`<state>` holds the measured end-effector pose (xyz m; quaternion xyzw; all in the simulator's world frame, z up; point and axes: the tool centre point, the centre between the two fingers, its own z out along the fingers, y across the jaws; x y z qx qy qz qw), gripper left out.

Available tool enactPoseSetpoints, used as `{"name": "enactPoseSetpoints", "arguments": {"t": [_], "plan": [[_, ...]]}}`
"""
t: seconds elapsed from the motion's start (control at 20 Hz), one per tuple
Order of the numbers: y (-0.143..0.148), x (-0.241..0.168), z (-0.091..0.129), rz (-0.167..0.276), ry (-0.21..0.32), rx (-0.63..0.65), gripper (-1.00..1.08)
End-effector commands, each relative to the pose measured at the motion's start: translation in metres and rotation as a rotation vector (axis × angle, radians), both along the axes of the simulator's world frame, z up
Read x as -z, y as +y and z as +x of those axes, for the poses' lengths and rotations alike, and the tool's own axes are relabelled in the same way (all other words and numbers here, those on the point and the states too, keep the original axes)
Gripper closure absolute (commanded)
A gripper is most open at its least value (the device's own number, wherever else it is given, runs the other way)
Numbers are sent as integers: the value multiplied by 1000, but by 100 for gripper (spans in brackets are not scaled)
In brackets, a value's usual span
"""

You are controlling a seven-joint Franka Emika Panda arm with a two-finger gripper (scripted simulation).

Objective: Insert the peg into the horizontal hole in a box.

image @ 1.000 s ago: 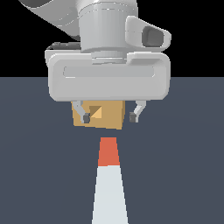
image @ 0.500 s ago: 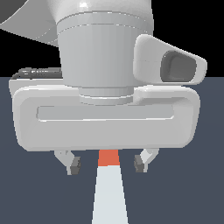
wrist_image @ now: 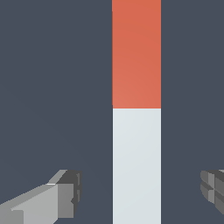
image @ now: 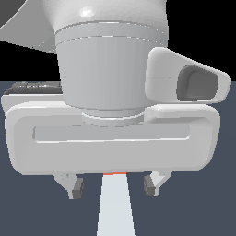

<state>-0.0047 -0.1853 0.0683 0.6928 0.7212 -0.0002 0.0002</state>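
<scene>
The peg [image: 115,207] lies flat on the dark floor, its pale grey-white length running toward the camera and only a sliver of its orange-red end showing under the hand. In the wrist view the peg [wrist_image: 136,131] runs lengthwise between the two fingers, white part nearest them. My gripper [image: 113,188] hangs above it, open, one finger on each side and neither touching. Its dark pads [image: 77,188] stand well apart from the bar. The bulky grey-white hand fills the exterior view and hides the box and the hole.
Dark grey floor [wrist_image: 52,87] surrounds the peg on both sides. Nothing else shows in either view.
The hand has come closer to the camera and lower, growing in view. It now covers the box and nearly all of the peg's orange-red end.
</scene>
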Motion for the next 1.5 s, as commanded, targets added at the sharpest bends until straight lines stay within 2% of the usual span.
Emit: {"name": "enactPoseSetpoints", "arguments": {"t": [0.0,0.4,0.65,0.7,1.45], "plan": [[0,6,0,0,1,0,-92],[0,42,0,1,0,-1,-92],[0,48,1,1,0,-2,-92],[0,48,1,1,0,-2,108],[3,47,-2,1,0,4,108]]}}
